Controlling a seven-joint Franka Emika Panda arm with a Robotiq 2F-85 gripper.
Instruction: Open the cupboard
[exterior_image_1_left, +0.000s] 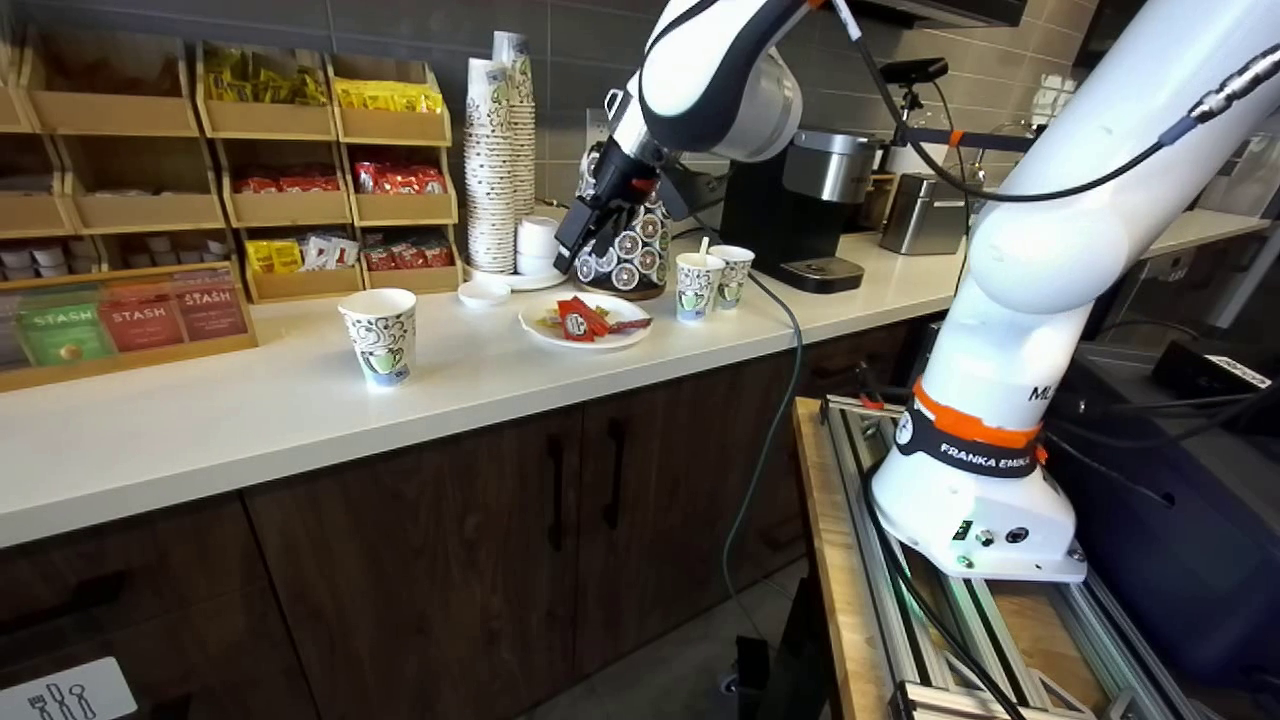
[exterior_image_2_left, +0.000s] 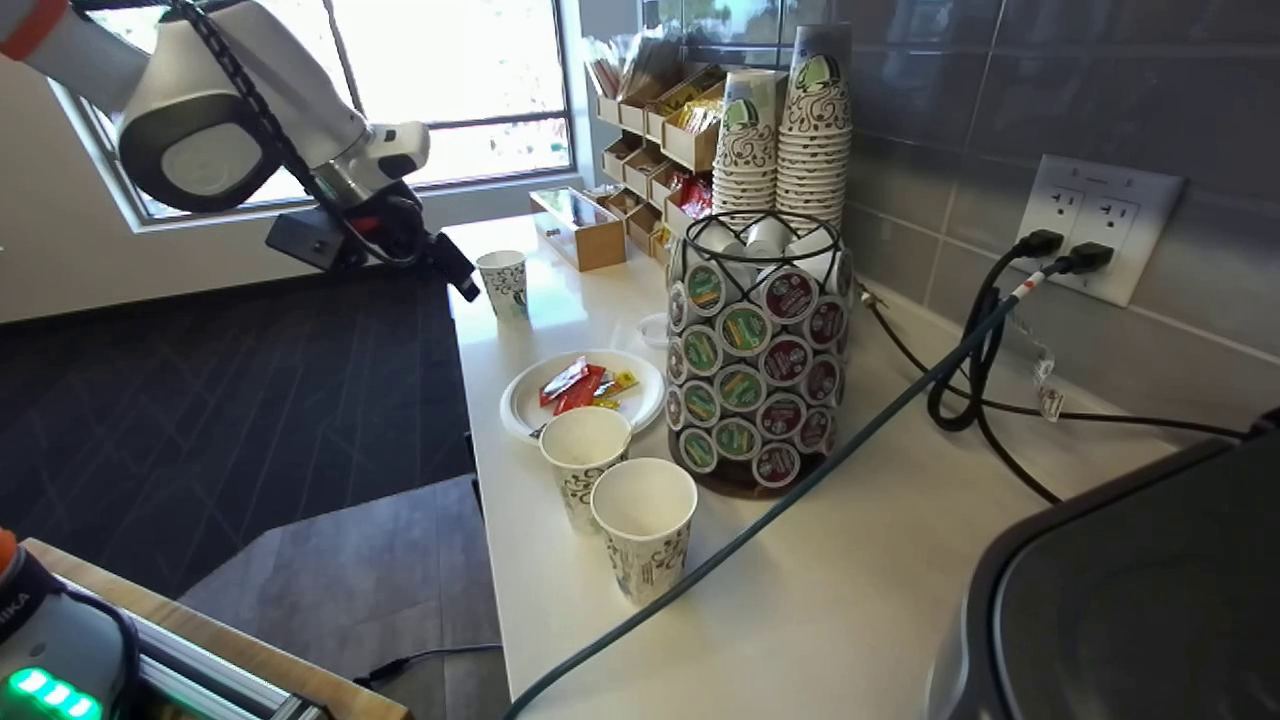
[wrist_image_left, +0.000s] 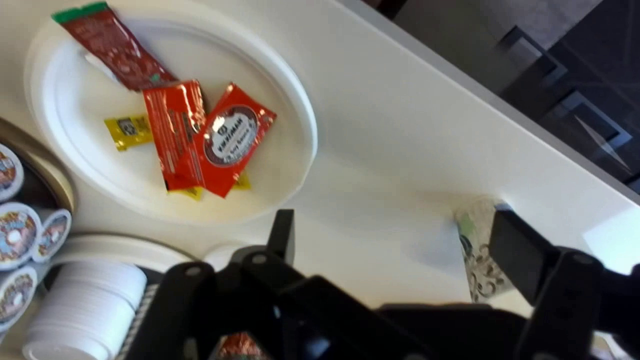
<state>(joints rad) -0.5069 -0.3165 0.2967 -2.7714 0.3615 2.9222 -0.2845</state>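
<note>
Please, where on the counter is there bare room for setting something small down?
Bare patches: the counter between tea box, lone cup and front edge; also between that cup and the plate. Crowded: around the coffee pods, where the plate, two cups and cup stacks sit close.

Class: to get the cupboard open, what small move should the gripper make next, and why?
Probably ease the open gripper out past the front edge of the counter before lowering it: it hangs empty above counter height, while the cupboard looks shut and its handles sit below that edge.
</note>
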